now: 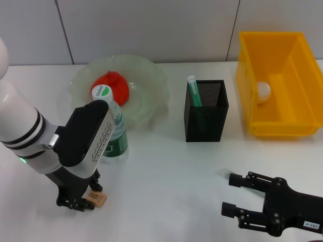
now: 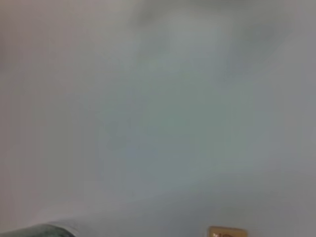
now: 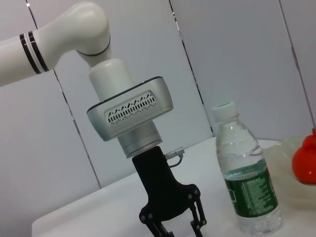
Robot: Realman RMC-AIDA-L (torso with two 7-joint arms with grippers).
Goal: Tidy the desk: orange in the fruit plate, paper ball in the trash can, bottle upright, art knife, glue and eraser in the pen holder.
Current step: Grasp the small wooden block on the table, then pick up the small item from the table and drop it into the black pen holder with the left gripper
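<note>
White worktop point(image 1: 166, 171) under grey wall panels: we find the eraser point(image 1: 96, 198), a small tan block, lying flat between the tips of the left end effector point(image 1: 75, 203). Whether those fingers grip it we cannot tell. The right end effector point(image 1: 231, 194) rests well apart, spread wide and empty. We judge the left arm nearer.

My arms are white with black bands; both end effectors, left point(image 1: 81, 201) and right point(image 1: 237, 197), are black. The bin point(image 1: 298, 108) is yellow, the orange point(image 1: 112, 85) orange-red, the bottle point(image 1: 112, 132) clear with a green label, the pen holder point(image 1: 206, 122) black mesh, the eraser point(image 1: 96, 198) tan, the counter point(image 1: 166, 181) white.
</note>
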